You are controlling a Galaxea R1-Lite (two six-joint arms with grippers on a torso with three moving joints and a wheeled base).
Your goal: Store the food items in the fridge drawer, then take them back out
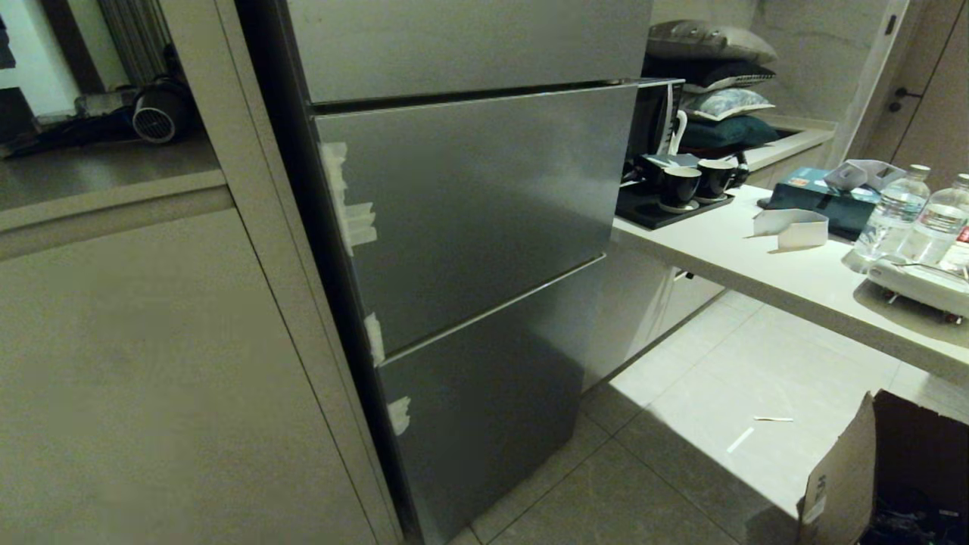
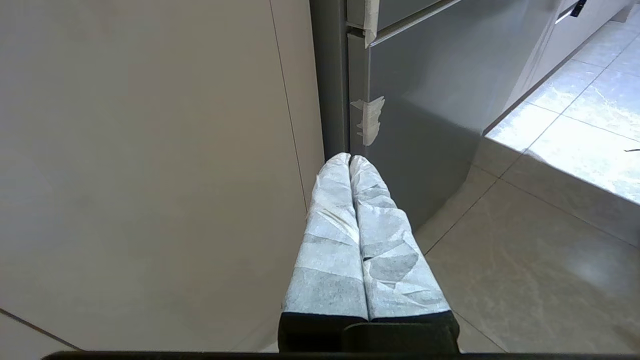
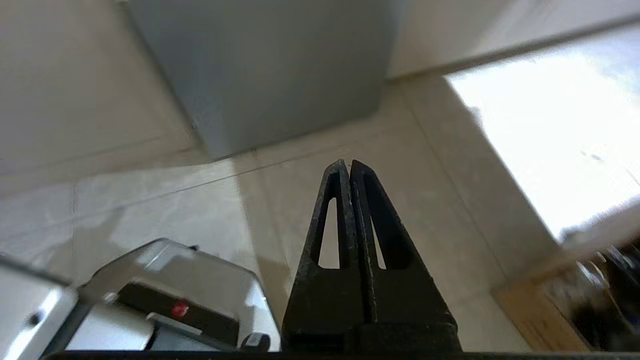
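Right wrist view shows my right gripper (image 3: 350, 165) pressed together, empty, low over the floor tiles (image 3: 425, 210). Just beyond my left gripper (image 2: 350, 159), also closed on nothing, stands the fridge (image 1: 469, 227), its steel fronts with taped edges (image 2: 369, 120) all shut. The fridge drawer is in view, shut, but no food items show anywhere. Opening comes first, I judge: I should hook a finger at a front's taped edge and pull straight out.
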